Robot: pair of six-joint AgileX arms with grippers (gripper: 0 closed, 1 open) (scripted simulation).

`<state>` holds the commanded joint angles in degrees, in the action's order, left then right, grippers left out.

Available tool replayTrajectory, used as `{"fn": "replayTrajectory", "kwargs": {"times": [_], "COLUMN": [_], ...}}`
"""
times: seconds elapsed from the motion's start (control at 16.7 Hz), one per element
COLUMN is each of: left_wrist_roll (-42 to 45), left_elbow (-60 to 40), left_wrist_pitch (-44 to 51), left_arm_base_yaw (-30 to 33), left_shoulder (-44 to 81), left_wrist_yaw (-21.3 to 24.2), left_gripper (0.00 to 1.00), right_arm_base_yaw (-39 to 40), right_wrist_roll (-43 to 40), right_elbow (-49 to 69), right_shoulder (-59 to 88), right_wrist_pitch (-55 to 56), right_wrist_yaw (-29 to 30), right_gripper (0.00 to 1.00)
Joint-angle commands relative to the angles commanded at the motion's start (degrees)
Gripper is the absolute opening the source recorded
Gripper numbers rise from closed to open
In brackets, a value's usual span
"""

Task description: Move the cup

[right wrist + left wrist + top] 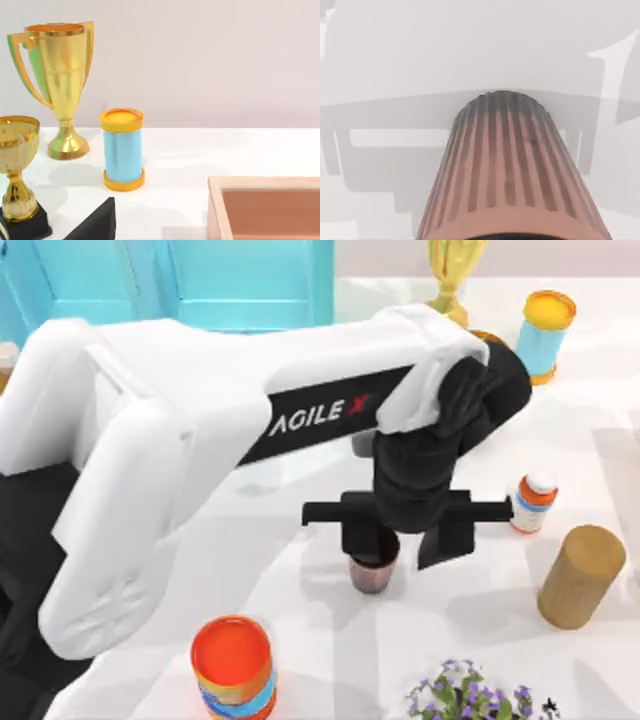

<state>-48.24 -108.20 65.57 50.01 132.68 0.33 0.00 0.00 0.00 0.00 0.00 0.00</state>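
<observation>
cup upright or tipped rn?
Upright. The cup stands on the table under the left gripper, narrow base down in the left wrist view.

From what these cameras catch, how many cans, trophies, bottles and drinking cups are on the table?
Cans: 2, the orange-topped can and the yellow-topped blue can
Trophies: 2, the tall trophy and the small trophy
Bottles: 1, the orange bottle
Cups: 1, the ribbed cup
Total: 6
</observation>
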Motion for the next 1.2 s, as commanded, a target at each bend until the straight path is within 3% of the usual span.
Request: {"fn": "replayTrajectory", "kwargs": {"times": [0.18,0.24,0.84,1.02,1.2], "left_wrist_roll": [0.0,0.0,0.9,6.4,16.59], "left_elbow": [0.0,0.0,0.62,4.76,11.5], "left_wrist_pitch": [0.0,0.0,0.11,0.65,1.54], "left_arm_base_yaw": [0.0,0.0,-0.88,-6.44,-16.8], "left_shoulder": [0.0,0.0,-0.76,-5.41,-12.96], "left_wrist_yaw": [0.0,0.0,-0.04,0.03,0.54], "left_gripper": [0.02,0.0,0.0,0.0,0.0], "right_arm_base_yaw": [0.0,0.0,0.0,0.0,0.0], "right_wrist_roll": [0.0,0.0,0.0,0.0,0.0], "right_elbow": [0.0,0.0,0.0,0.0,0.0], "right_shoulder": [0.0,0.0,0.0,0.0,0.0], "right_wrist_pitch": [0.0,0.0,0.0,0.0,0.0], "right_wrist_yaw": [0.0,0.0,0.0,0.0,0.0], "right_gripper": [1.0,1.0,1.0,1.0,1.0]}}
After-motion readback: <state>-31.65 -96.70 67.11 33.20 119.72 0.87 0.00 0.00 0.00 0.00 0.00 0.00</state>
